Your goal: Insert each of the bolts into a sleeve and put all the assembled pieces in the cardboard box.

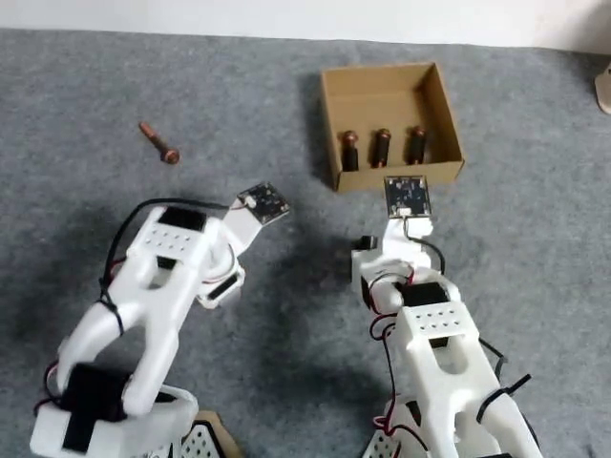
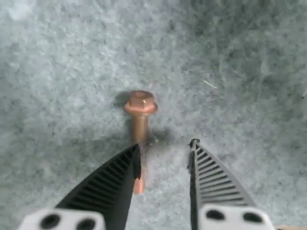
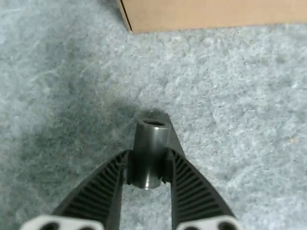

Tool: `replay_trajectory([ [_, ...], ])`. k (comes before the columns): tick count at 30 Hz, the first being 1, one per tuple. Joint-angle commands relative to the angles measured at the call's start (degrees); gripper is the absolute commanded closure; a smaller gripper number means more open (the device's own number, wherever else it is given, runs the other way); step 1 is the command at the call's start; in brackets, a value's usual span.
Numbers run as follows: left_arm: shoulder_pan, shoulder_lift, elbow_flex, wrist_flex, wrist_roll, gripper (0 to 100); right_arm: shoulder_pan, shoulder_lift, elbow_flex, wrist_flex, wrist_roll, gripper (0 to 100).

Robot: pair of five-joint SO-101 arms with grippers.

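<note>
The right tool (image 3: 147, 159) clamps a dark sleeve (image 3: 151, 143) near the cardboard box (image 3: 211, 14). The left tool (image 2: 165, 149) stands part open above the grey surface (image 2: 249, 72), with a copper bolt (image 2: 140, 120) lying beside one finger.

Fuzzy, matt grey cloth covers the table (image 1: 535, 239). The bolt (image 2: 140, 120) is coppery metal with a dull sheen; the sleeve (image 3: 151, 143) is smooth, dark, satin metal. The cardboard box (image 1: 382, 100) is plain matt brown board, the left gripper (image 2: 165, 146) ribbed black plastic.
</note>
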Motion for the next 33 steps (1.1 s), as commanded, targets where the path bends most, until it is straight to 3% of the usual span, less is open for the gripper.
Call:
replay_trajectory([
  [1, 0.5, 1.5, -5.5, -0.7, -0.4, 84, -0.5, -2.3, -0.3, -1.7, -0.5, 99.3],
  [21, -1.2, 19.2, -11.6, -3.2, -0.4, 85, -0.5, -2.3, -0.2, -1.7, -0.5, 99.3],
  [25, -1.2, 21.8, -13.4, -4.6, 0.4, 100, -0.5, -2.3, -0.2, -1.7, -0.5, 99.3],
  [33, -0.8, 22.3, -16.3, -4.8, 21.2, 98, -0.5, -4.8, 2.9, -7.7, -1.0, 99.3],
])
